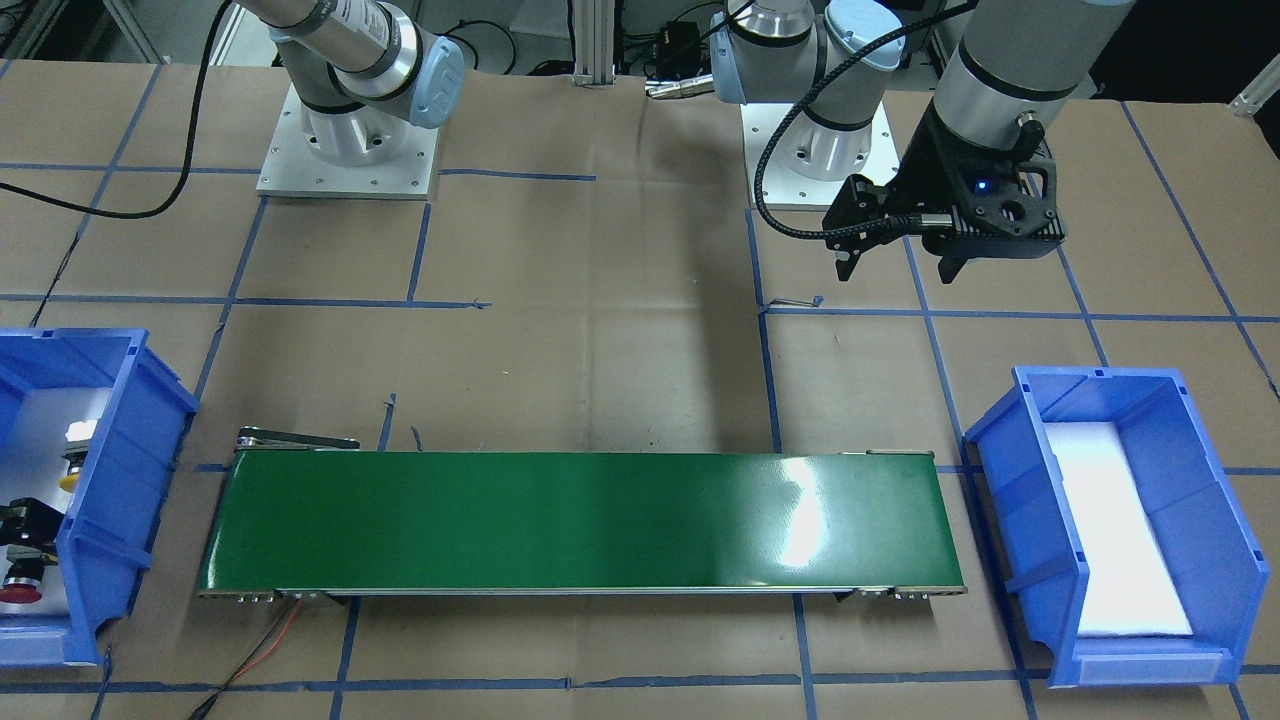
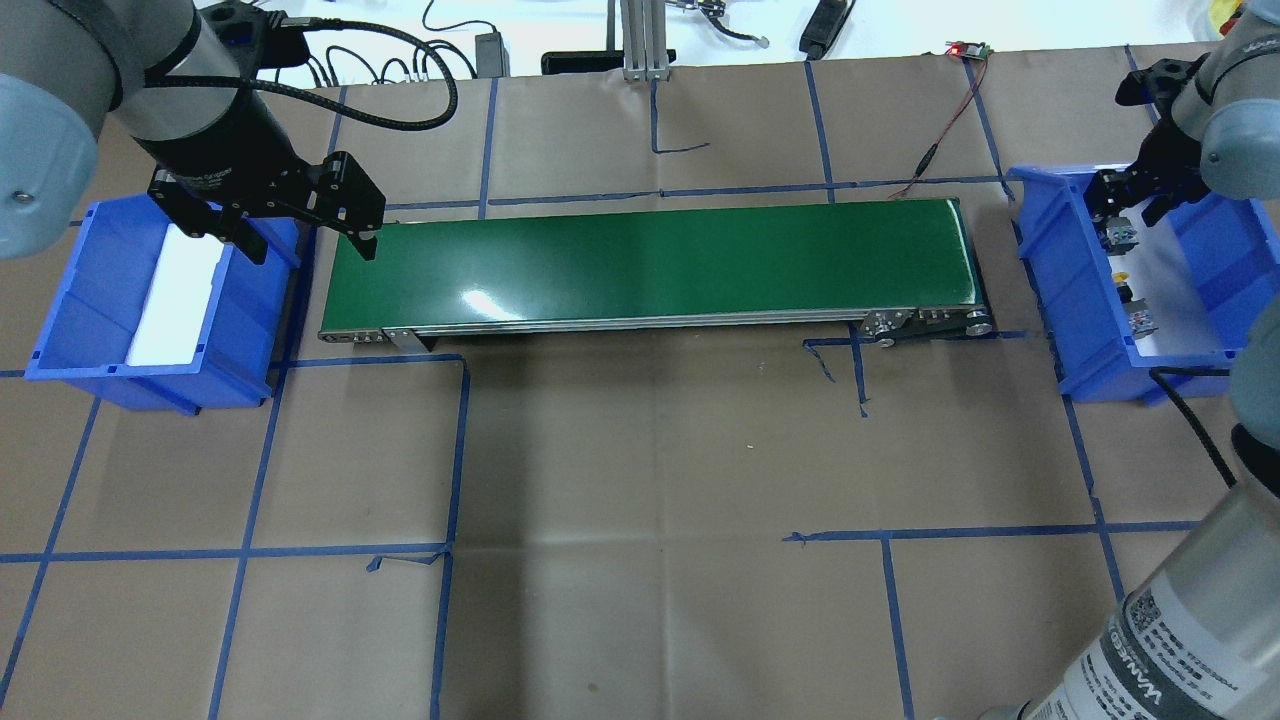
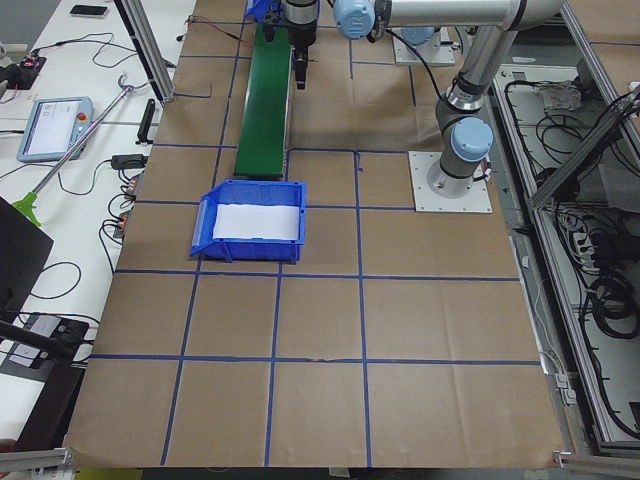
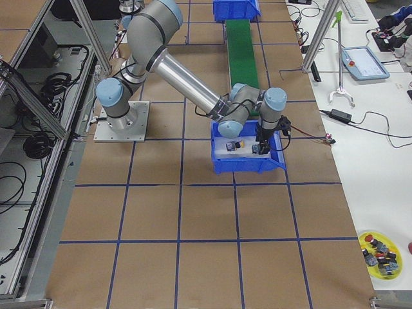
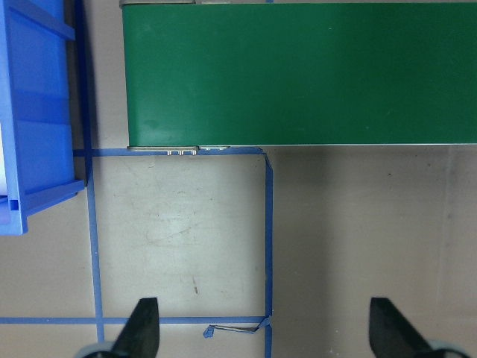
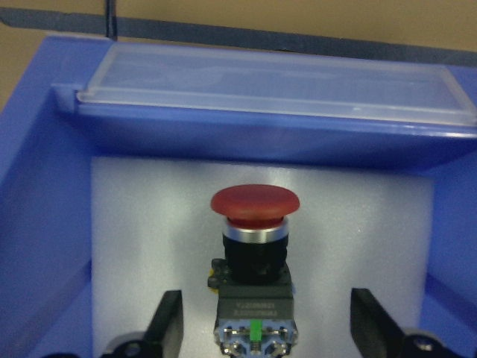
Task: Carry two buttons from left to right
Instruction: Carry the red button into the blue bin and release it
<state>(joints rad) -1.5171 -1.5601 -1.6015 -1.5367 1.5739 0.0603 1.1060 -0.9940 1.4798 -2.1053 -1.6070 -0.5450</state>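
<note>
Open right end effector (image 6: 268,328) frames the red button (image 6: 255,246), cap toward twelve o'clock; best lower squarely, closing on its blocky body; left end effector (image 5: 266,328) hangs open.

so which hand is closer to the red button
Right. The right hand hangs over the red button in the blue bin; the left hand is at the far end of the belt, beside the other bin.

Even brightness, glare on green belt (image 1: 805,515)

No legible text, only blurred print on an arm sticker (image 2: 1165,665) and the red button (image 6: 255,257)
</note>
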